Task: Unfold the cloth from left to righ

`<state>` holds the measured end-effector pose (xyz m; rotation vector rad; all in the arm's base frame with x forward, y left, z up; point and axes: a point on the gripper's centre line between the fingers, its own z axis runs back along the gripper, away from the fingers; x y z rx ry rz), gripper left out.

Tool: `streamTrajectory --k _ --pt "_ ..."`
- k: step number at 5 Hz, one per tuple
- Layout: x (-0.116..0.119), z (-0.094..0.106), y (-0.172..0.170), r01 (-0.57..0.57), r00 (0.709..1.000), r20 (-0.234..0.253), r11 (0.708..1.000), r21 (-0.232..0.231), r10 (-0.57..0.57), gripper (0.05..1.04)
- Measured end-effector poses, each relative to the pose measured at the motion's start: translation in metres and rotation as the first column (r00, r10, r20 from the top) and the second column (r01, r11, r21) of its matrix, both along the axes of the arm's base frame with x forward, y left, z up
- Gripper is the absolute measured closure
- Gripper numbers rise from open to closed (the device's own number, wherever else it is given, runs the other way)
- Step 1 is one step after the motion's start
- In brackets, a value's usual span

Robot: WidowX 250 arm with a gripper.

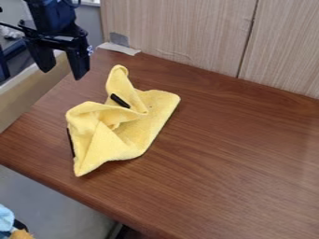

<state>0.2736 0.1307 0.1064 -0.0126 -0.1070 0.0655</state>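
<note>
My gripper (62, 74) hangs at the upper left of the camera view, above the table's back left edge, its two fingers spread apart with nothing between them. The yellow cloth (128, 133) lies crumpled on the left part of the brown table, below and to the right of the gripper and apart from it. One fold stands up toward the back, and other folds overlap near the middle and left. A short black strip (120, 101) rests on the cloth near its top, and a thin dark piece shows along its left edge.
The brown wooden table (243, 163) extends to the right of the cloth. A wood-grain panel (181, 32) borders it at the back, with tape (120, 48) at its foot. The table's front edge runs diagonally from left to bottom. Blue and orange items lie below at the lower left.
</note>
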Motion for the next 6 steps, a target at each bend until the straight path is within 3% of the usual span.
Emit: streamTrajectory --k 1,4,5,6 --pt "0.000 -0.010 -0.003 0.000 1.000 -0.030 1.000 -0.016 0.000 0.083" --pt "0.034 -0.028 -0.076 0.219 0.973 -0.070 0.976 0.008 -0.218 0.083" --pt "0.043 -0.038 -0.096 0.293 0.955 -0.061 0.955 0.055 -0.289 0.083" --pt "0.046 -0.057 -0.104 0.326 0.944 -0.094 0.941 0.092 -0.317 0.083"
